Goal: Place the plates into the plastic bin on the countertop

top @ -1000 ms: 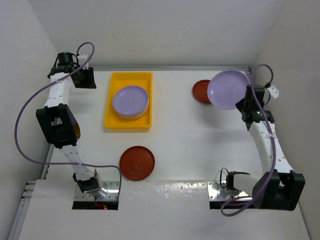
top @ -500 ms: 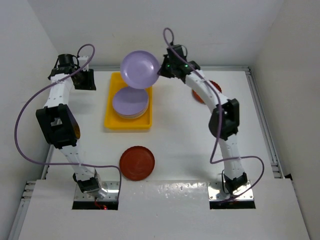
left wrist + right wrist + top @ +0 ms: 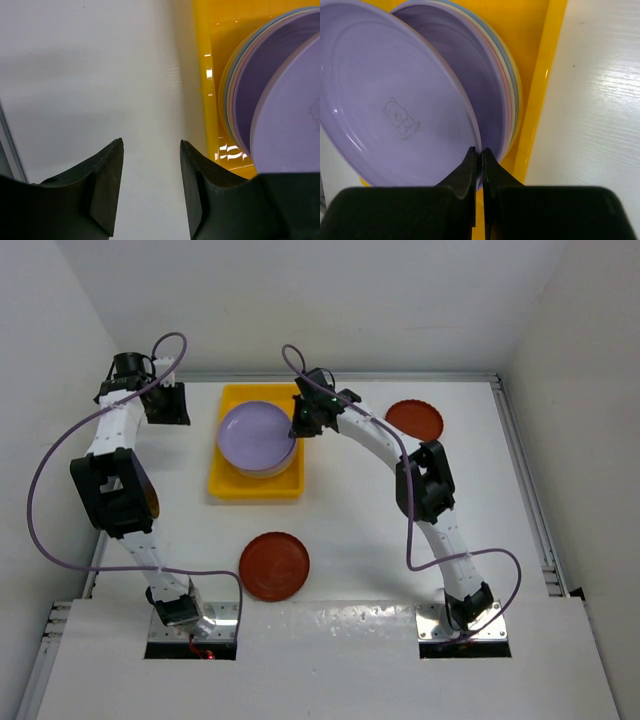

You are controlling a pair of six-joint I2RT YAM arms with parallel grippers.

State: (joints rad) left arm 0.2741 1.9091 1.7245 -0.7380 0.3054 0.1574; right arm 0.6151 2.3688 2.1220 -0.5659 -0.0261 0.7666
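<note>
A: Since half a second back, you brought the right gripper (image 3: 303,421) down from above the far rim of the plastic bin (image 3: 222,486), so the lavender plate (image 3: 255,435) leaned over the stack (image 3: 512,95) inside it

B: Were the fingers holding on?

A: Yes, pinched on its rim. You were mid-placement; next, I judged, you had to level it and release. Your left gripper (image 3: 150,152) hung part open beside the bin. The near dark red plate (image 3: 274,565) and far dark red plate (image 3: 414,420) hadn't shifted on the countertop (image 3: 400,510)
</note>
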